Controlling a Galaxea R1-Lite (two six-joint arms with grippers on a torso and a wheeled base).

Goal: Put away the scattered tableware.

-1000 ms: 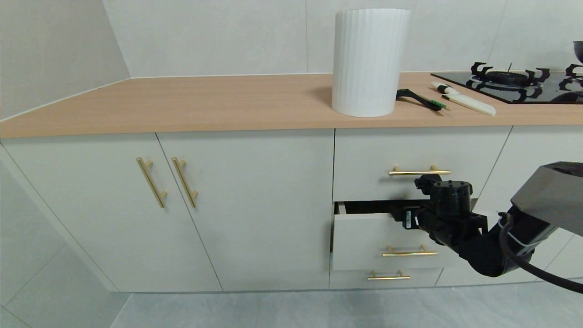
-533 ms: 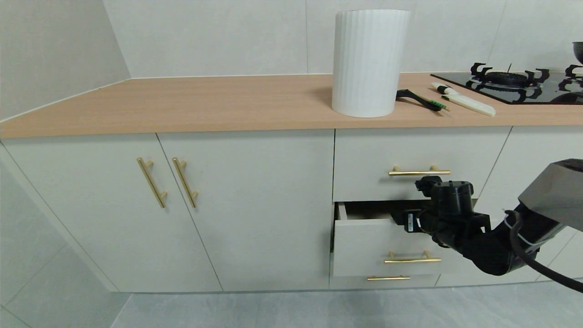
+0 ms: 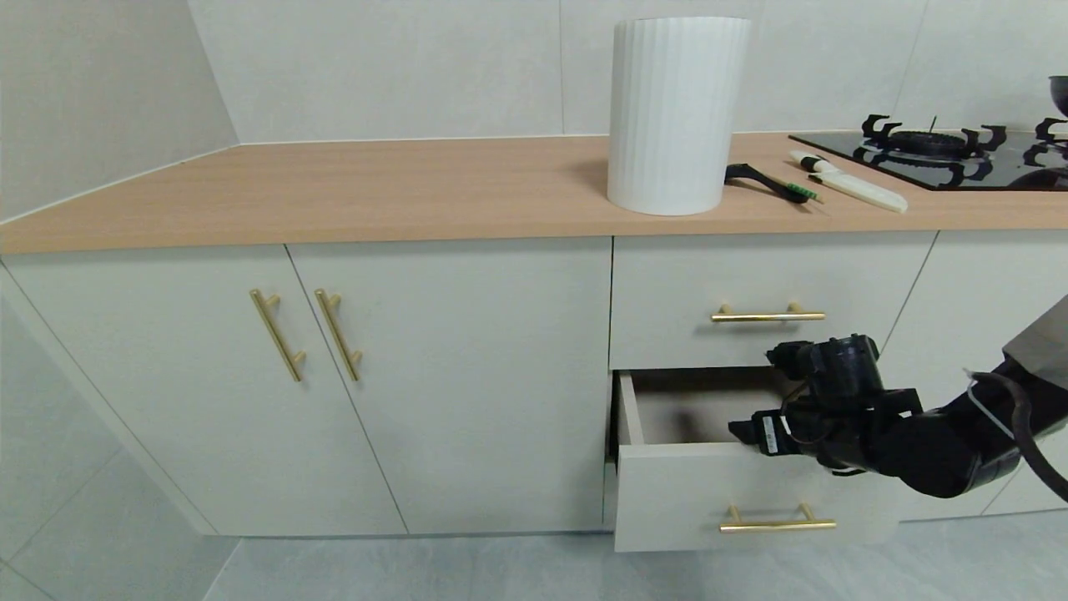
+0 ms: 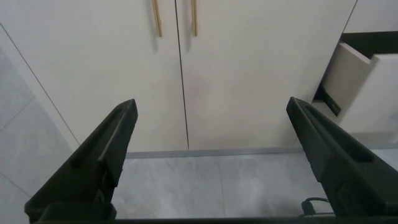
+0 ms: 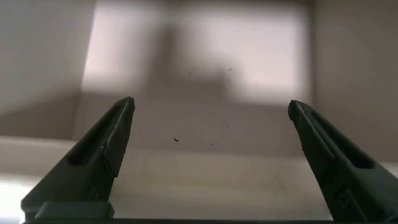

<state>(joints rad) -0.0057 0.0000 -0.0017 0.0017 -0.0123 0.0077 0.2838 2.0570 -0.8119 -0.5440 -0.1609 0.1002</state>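
The right gripper (image 5: 210,106) is held spread over the open drawer (image 3: 684,492). The left gripper (image 4: 211,104) is held spread before the doors (image 4: 249,74). A knife (image 3: 853,189) is seen on the counter (image 3: 375,192).

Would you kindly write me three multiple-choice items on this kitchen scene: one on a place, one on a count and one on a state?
1. Where does the knife lie?
A. In a drawer. B. On the floor. C. On the counter, between canister and stove.
2. How many gold handles show in the head view?
A. Two. B. Four. C. Six.
3. The drawer under the top drawer is:
A. pulled open. B. shut. C. taken out.

Answers: 1 C, it lies on the wood right of the canister; 2 B, two on doors, two on drawers; 3 A, its inside shows.
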